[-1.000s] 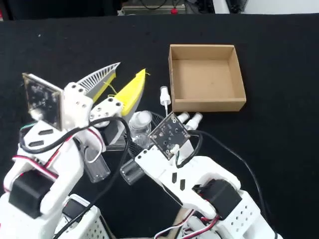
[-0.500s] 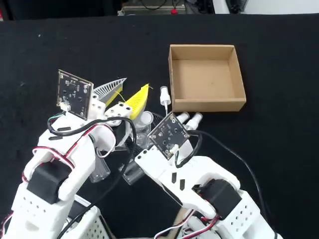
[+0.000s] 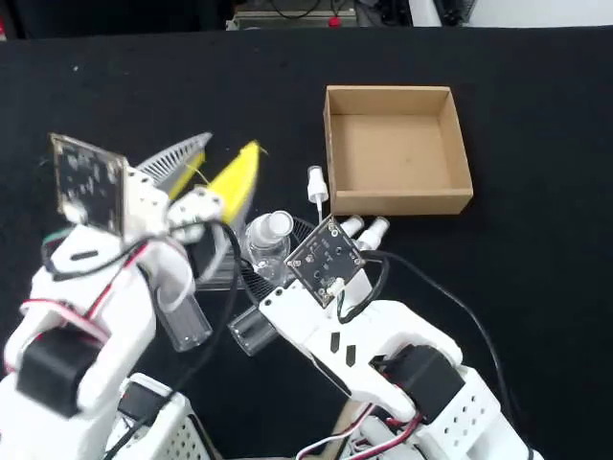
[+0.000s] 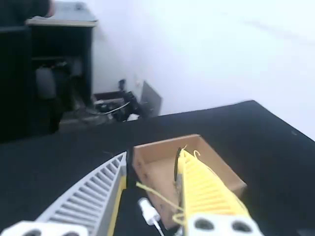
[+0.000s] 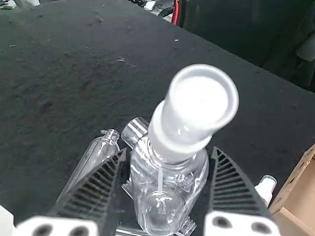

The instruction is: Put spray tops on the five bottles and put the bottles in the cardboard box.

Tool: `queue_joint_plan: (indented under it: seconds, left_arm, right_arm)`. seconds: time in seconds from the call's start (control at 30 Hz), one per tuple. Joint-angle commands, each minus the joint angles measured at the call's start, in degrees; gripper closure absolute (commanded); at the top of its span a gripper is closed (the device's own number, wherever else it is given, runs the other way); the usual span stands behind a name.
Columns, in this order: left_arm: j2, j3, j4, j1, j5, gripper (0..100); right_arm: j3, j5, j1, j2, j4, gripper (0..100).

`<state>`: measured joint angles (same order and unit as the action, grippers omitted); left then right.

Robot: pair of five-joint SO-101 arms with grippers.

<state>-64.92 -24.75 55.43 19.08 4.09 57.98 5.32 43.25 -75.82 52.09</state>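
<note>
Left claw [image 3: 228,146] has backed off. Half a second ago it was in over the bottle [image 3: 269,235]; now it's out toward the left edge of the tabletop [image 3: 536,287], jaws part open with nothing between them. Bottle hasn't shifted. Right claw [image 5: 168,153] hasn't either: jaws closed against both sides of the body, gripping it. Top [image 5: 199,105] is on the neck.

My read: capping on this one isn't finished, and the left arm is drawing back only to come in to the top again. Box is empty, so none of the five are packed yet.

Bottle is mid-table, near the box's near-left corner but apart from it. Long axis is close to vertical, top end up, with a slight lean.

Bare bottles [image 3: 182,321] lie flat toward the near edge. Loose tops [image 3: 316,184] sit just beside the box's near wall.
</note>
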Motion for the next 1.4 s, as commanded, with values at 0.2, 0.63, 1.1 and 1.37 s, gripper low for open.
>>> queue_joint_plan:
  seconds: [0.2,0.63,1.1,1.37]
  left_arm:
    - [-0.26,7.52,10.73,7.16,-11.43,83]
    - [-0.26,6.64,12.57,10.77,-11.87,83]
    - [-0.26,11.82,12.75,10.68,-16.97,83]
    - [-0.18,13.14,15.47,11.3,-16.97,83]
  right_arm:
    - [-0.22,-0.26,0.18,0.22,-1.41,80.7]
    - [-0.22,-0.26,0.18,0.22,-1.41,80.7]
    - [-0.13,-0.26,0.18,0.22,-1.32,80.8]
    - [-0.13,-0.26,0.18,0.22,-1.32,80.8]
